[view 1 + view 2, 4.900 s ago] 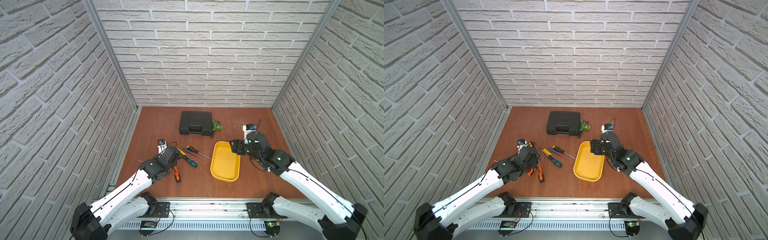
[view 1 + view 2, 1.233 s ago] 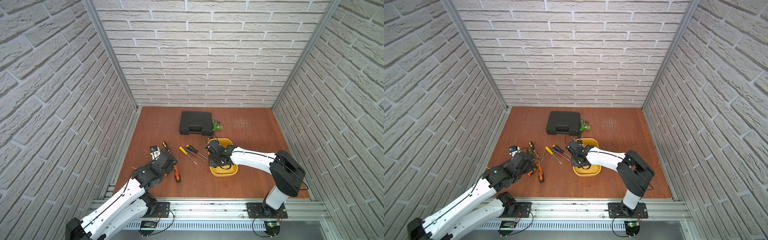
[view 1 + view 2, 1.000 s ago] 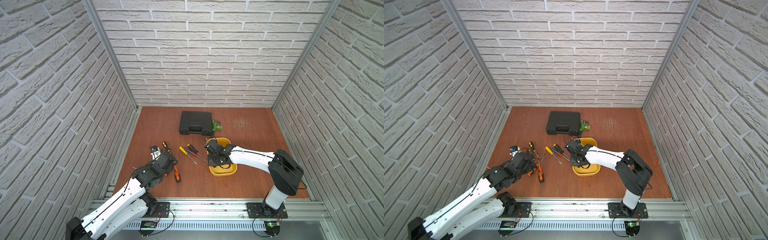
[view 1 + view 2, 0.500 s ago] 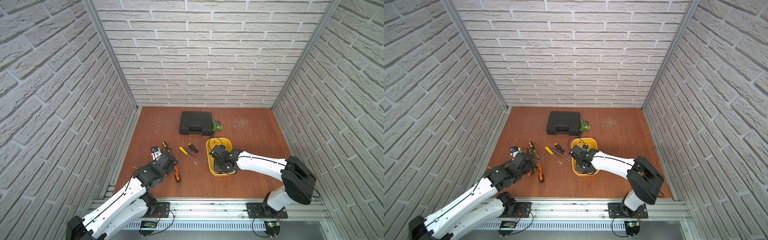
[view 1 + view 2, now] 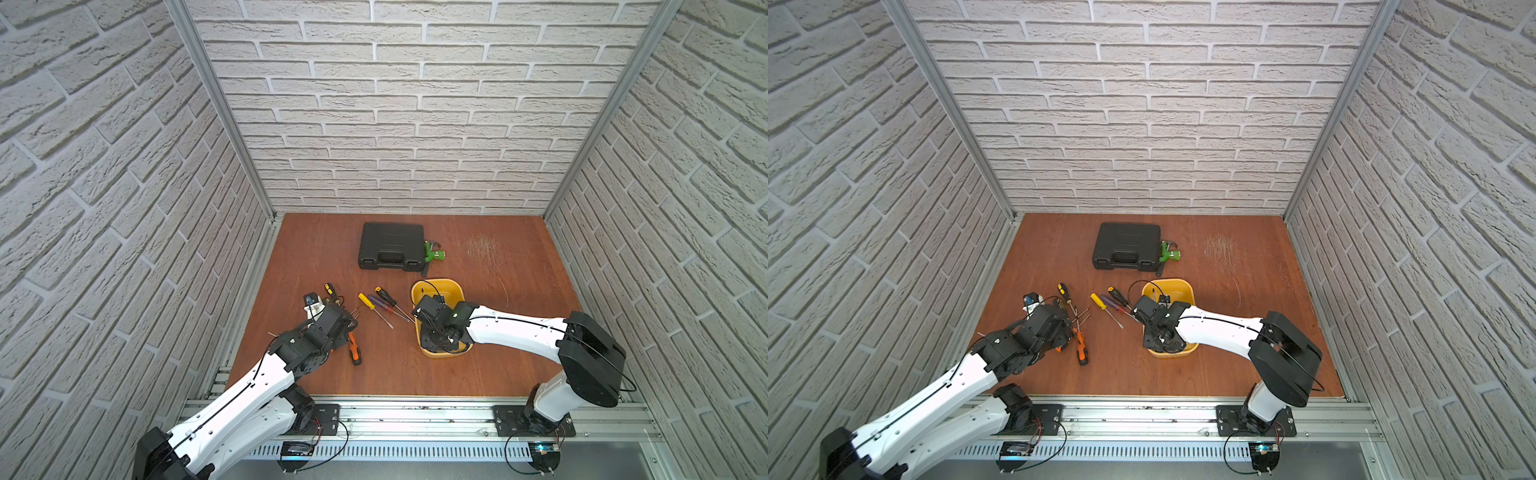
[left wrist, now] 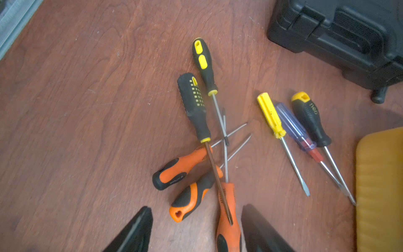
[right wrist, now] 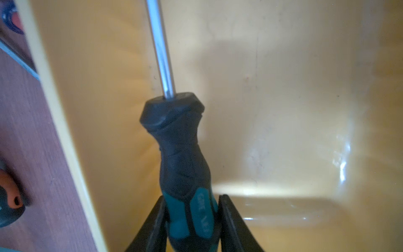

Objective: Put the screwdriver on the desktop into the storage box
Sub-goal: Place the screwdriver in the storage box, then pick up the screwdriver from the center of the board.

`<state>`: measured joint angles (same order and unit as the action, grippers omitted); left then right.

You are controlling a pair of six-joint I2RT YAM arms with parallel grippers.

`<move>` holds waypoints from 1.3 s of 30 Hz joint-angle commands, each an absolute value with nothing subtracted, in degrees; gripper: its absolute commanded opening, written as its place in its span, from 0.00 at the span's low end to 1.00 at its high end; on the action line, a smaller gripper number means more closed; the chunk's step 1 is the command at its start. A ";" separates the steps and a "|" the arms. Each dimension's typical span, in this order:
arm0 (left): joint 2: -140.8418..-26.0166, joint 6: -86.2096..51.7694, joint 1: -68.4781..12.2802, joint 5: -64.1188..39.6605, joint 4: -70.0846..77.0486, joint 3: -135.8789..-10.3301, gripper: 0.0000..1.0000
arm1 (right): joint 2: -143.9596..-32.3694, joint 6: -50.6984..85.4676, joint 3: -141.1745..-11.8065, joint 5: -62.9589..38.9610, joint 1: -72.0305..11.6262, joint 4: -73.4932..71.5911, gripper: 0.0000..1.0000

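Left fingers (image 6: 135,233) stand apart and empty, hovering over a crossed heap of screwdrivers (image 6: 181,170) on the counter (image 6: 87,109). Three more screwdrivers (image 6: 290,128) lie side by side toward the yellow box (image 5: 455,291). Inside that box, right fingers (image 7: 152,222) are clamped on the butt of the teal-and-black screwdriver (image 7: 183,152), well within the walls, so this looks like the drop-off step. Its long axis runs roughly in line with the side rim, shaft pointing away from the fingers along the box. Next call: spread those fingers, let it settle, then lift out clear of the rim.
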<state>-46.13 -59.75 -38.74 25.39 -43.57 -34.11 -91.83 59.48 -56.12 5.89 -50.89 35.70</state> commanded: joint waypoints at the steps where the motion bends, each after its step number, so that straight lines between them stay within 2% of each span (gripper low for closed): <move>1: -47.23 -59.19 -38.42 24.12 -41.26 -33.22 0.70 | -92.70 60.68 -58.71 7.62 -51.02 35.85 0.02; 3: -48.04 -59.23 -38.60 23.32 -40.31 -32.84 0.70 | -93.95 59.94 -59.65 8.48 -50.26 36.81 0.06; 6: -49.25 -59.46 -39.65 22.95 -39.47 -32.61 0.70 | -94.70 57.25 -62.24 10.28 -50.52 38.56 0.38; 8: -50.01 -59.75 -40.57 23.03 -39.19 -32.69 0.70 | -93.69 55.64 -63.70 12.50 -50.97 40.27 0.52; 10: -50.90 -60.11 -41.57 23.20 -38.94 -32.78 0.70 | -92.07 54.56 -65.03 14.15 -51.32 42.74 0.62; 15: -51.84 -60.64 -42.54 23.38 -38.82 -32.91 0.70 | -86.67 52.46 -66.53 19.25 -53.31 46.52 0.78; 20: -51.76 -61.93 -43.78 22.60 -39.38 -32.53 0.70 | -80.27 51.88 -66.75 29.16 -58.06 47.37 0.82; 22: -52.06 -63.29 -45.02 21.66 -38.91 -31.76 0.70 | -77.08 50.97 -64.41 35.91 -61.05 44.96 0.82; 24: -53.07 -64.80 -46.61 21.31 -37.95 -31.08 0.68 | -72.86 50.63 -60.32 38.30 -62.20 40.07 0.82; 28: -56.91 -67.89 -49.91 21.38 -37.19 -30.83 0.65 | -61.97 52.25 -48.65 36.63 -62.02 24.51 0.77; 31: -60.00 -68.89 -50.28 20.48 -35.75 -31.09 0.63 | -56.33 51.82 -42.43 30.67 -61.44 15.25 0.73; 34: -62.65 -69.31 -50.51 18.01 -33.16 -31.20 0.61 | -56.31 49.89 -42.60 27.23 -61.17 14.94 0.67; 39: -65.54 -69.91 -50.59 16.52 -30.85 -30.90 0.54 | -60.86 48.80 -47.39 26.56 -61.17 21.22 0.51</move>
